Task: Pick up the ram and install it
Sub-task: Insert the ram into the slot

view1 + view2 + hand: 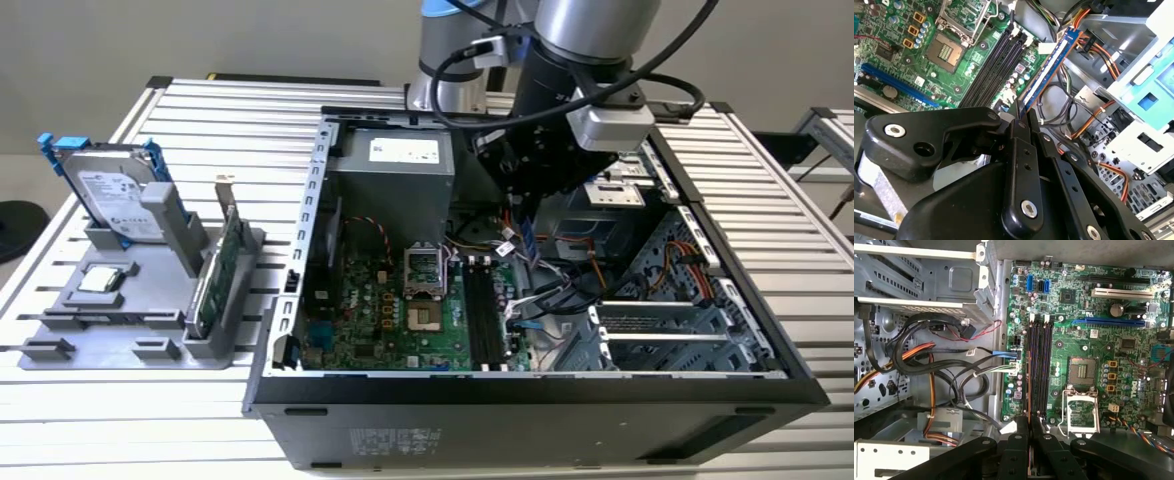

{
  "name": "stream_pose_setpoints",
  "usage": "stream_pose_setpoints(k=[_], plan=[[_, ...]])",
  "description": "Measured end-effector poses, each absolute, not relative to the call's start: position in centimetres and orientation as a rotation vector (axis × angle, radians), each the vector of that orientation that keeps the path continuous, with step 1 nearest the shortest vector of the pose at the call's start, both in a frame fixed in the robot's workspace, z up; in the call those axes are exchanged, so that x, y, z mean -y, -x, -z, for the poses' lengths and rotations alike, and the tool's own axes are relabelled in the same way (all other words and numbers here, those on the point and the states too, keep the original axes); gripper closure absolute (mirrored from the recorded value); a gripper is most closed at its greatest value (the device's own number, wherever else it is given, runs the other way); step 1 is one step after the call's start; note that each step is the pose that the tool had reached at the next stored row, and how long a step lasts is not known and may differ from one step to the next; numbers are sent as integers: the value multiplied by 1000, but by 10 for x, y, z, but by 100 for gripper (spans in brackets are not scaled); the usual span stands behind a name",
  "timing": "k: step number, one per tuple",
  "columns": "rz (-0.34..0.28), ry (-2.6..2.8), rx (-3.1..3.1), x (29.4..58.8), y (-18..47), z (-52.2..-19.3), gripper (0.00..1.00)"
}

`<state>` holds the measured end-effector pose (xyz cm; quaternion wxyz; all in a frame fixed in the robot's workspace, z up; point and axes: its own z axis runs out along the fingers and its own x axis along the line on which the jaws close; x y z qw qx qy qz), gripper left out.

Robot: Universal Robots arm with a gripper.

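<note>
Tool [1021, 112]: closed on ram [1049, 67], held edge-on above motherboard [1074, 340] memory slots [1038, 367]. Pickup done; ram not yet seated.

Ram [1050, 67] lower end hidden between the hand's [1021, 117] fingers in the second wrist view; in the first wrist view it shows edge-on only, a thin strip [1028, 385], chips and label not tellable. Exterior view: hand tip lost among dark cables inside the case [534, 400]; arm [587, 30] cut off by the top edge.
</note>
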<state>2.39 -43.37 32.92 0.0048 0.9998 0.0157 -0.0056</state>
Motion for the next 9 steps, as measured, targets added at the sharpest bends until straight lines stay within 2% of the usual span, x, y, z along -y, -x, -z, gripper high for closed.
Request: stream_pose_setpoints(k=[9], plan=[[18,-3132,-24,434,-24,-322,100]])
